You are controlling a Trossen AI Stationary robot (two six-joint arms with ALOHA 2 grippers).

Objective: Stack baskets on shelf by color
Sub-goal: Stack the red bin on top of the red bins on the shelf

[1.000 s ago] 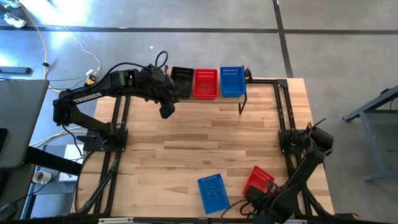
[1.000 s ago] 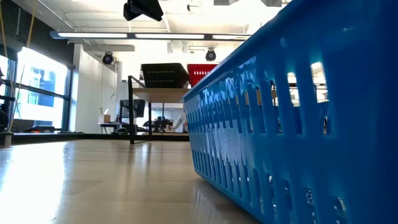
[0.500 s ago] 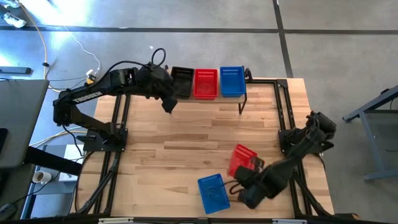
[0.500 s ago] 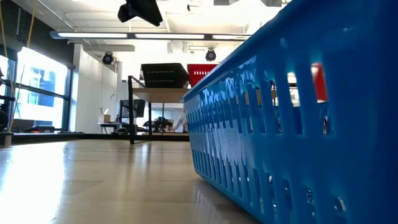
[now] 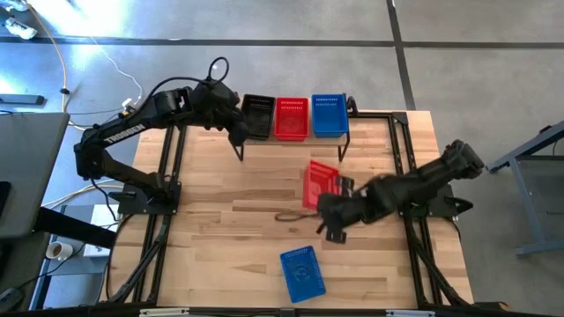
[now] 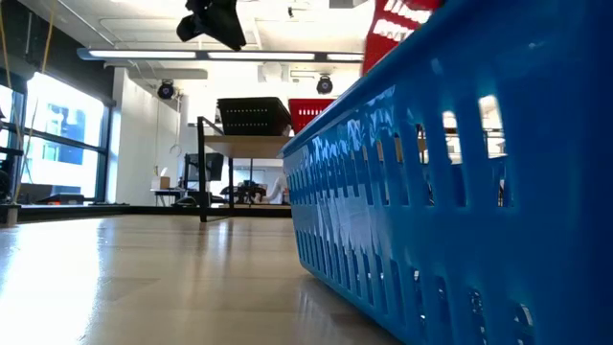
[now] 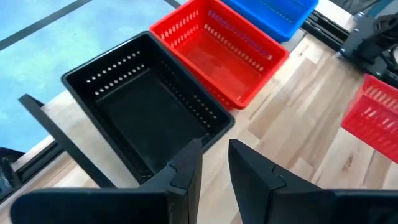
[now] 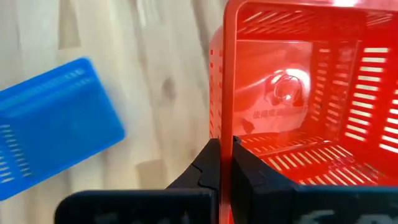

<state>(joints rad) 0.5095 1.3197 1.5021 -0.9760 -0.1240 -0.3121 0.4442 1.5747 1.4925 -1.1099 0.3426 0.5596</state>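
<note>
On the shelf (image 6: 244,144) at the table's far edge stand a black basket (image 5: 258,116), a red basket (image 5: 292,118) and a blue basket (image 5: 329,114) side by side. My left gripper (image 5: 236,143) hovers just in front of the black basket (image 7: 146,109), its fingers slightly open with nothing between them. My right gripper (image 5: 328,204) is shut on a second red basket (image 5: 319,183) above the middle of the table. Another blue basket (image 5: 302,273) lies on the table near its front edge. My right gripper pinches one side wall of the red basket at its rim (image 8: 227,124), with one finger (image 8: 208,165) outside and the other inside. The fingers slant down from the table's right side. The basket is lifted clear of the table and tilted.
Black frame rails (image 5: 401,158) run along the table's left and right sides. The open wood between the shelf and the near blue basket is free. In the low view the blue basket (image 6: 450,192) fills the right half.
My right gripper has swung up from the table's near right corner toward its middle, rolling as it went, with the red basket lifted clear and carried along. My left gripper has drifted toward the far edge, closer to the black basket, and has turned a little.
</note>
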